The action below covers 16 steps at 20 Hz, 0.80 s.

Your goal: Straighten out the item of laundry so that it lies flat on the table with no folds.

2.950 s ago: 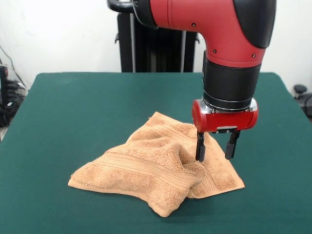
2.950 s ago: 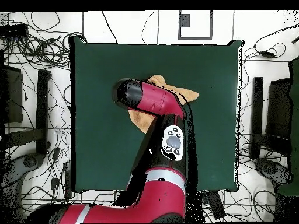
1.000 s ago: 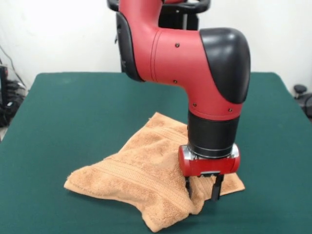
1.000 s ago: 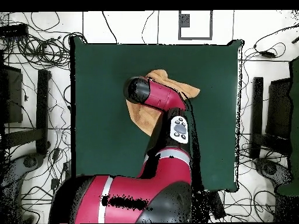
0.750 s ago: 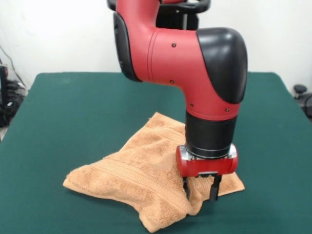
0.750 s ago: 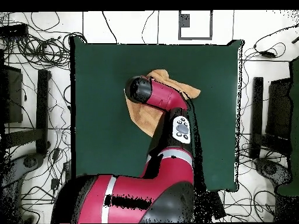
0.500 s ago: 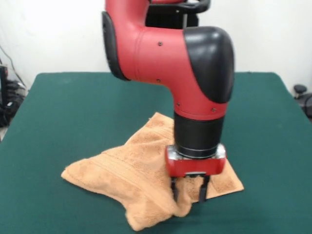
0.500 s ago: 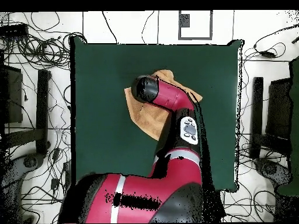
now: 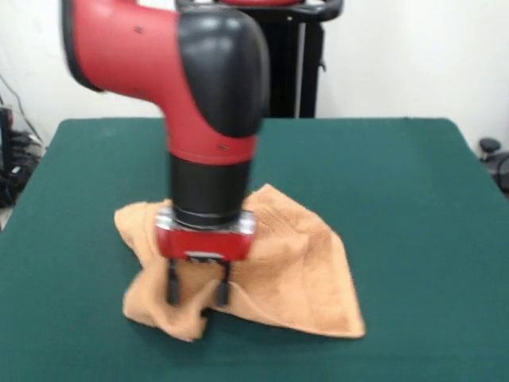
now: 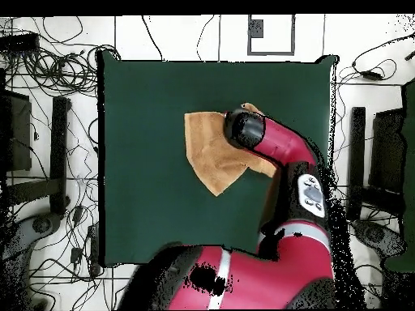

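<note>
The item of laundry (image 9: 294, 270) is an orange-tan towel lying rumpled near the middle of the green table (image 9: 413, 199). It has a bunched fold at its near left corner and a flatter flap running out to the right. My gripper (image 9: 197, 293) points straight down at that bunched corner, open, with a fold of the towel between its fingers. In the overhead view the towel (image 10: 209, 150) shows as a rough triangle on the table (image 10: 138, 186). The arm covers the towel's right part and hides the gripper.
The red and black arm (image 9: 207, 103) hangs over the towel's left half. Broad green felt lies around the towel on every side. Cables (image 10: 49, 65) and equipment ring the table in the overhead view.
The gripper has swept well to the left in the front view, pushing the fold along with it. The towel has shifted left and its right part has spread out flatter.
</note>
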Motion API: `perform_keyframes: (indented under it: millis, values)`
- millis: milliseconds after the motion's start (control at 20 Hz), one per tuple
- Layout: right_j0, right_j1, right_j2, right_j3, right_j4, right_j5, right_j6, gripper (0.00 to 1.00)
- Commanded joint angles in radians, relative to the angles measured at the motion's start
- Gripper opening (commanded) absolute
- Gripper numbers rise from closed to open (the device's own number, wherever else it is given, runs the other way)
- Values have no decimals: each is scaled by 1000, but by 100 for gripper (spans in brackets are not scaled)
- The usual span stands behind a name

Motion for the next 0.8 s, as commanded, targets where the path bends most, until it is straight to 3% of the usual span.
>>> perform_keyframes:
  millis: [50,800]
  values:
    - [-64,-56,125,184,-104,63,-14,100]
    - [-54,-67,139,186,-167,54,77,100]
